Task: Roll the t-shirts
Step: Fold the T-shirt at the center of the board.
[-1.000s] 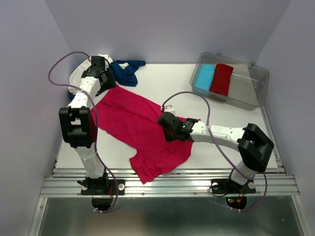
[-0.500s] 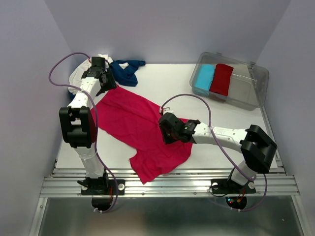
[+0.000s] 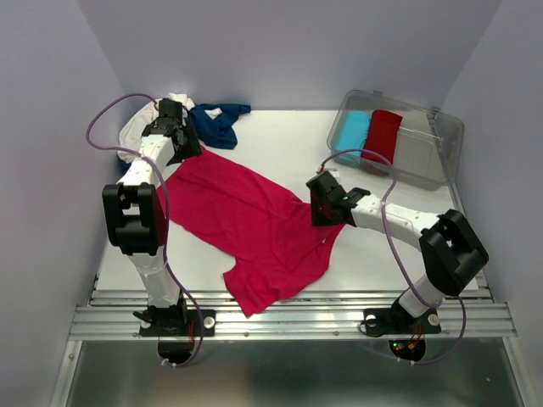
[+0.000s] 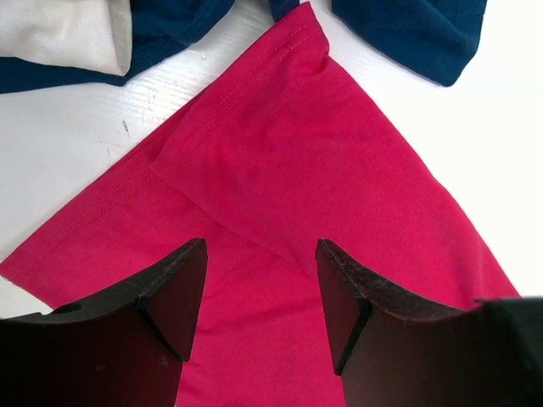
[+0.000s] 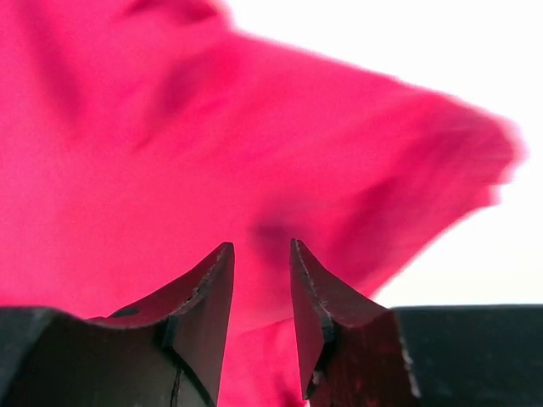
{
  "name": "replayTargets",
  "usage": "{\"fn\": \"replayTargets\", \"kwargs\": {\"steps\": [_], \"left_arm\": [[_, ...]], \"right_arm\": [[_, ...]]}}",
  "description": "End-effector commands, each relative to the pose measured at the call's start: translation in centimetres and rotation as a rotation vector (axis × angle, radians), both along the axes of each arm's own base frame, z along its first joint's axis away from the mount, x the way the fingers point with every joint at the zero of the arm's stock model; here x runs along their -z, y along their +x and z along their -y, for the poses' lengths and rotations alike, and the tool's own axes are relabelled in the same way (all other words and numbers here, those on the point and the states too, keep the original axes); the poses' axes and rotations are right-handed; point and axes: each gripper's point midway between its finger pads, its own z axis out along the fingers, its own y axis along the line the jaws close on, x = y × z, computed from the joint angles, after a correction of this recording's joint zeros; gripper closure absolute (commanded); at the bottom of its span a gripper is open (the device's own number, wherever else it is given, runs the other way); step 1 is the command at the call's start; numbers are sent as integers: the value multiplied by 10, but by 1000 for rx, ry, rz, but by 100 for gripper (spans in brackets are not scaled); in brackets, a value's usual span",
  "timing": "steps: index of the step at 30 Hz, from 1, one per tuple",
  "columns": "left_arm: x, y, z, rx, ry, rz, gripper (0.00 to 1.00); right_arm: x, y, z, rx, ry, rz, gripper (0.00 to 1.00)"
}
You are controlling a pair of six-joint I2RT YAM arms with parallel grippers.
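Both were above the pink t-shirt (image 3: 246, 220): left gripper (image 4: 260, 250) jaws wide apart, right gripper (image 5: 260, 248) jaws slightly parted.

White tabletop (image 3: 280, 140) with laundry
A pink-red t-shirt (image 3: 246, 229) lay spread across the middle, a navy t-shirt (image 3: 219, 123) and a cream-white t-shirt (image 3: 136, 129) lay bunched at the far-left corner, and a clear bin (image 3: 420, 153) stood far right.

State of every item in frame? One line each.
pink-red t-shirt: spread out, unrolled, far corner folded over.
navy t-shirt: crumpled, unrolled.
white t-shirt: crumpled, unrolled.
bin: open-topped, two rolls inside.
light-blue roll: rolled, in bin.
red roll: rolled, in bin.
left gripper: open, over shirt corner.
right gripper: open, narrow gap, gripping nothing.
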Motion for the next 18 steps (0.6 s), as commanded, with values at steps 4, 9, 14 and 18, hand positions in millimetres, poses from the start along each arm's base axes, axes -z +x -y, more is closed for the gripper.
{"fn": "replayTargets", "kwargs": {"steps": [4,9,14,18], "left_arm": [[-11,1,7,33,-3,37,35],[-6,2,13,47,-17,32,35],[-4,2,16,54,-17,29,36],[-5,2,16,56,-16,29,35]], "right_arm": [[-13,33,55,207,44,44,57],[-8,42,74,275,74,34,57],[1,41,74,288,92,11,57],[8,38,71,282,110,0,69]]}}
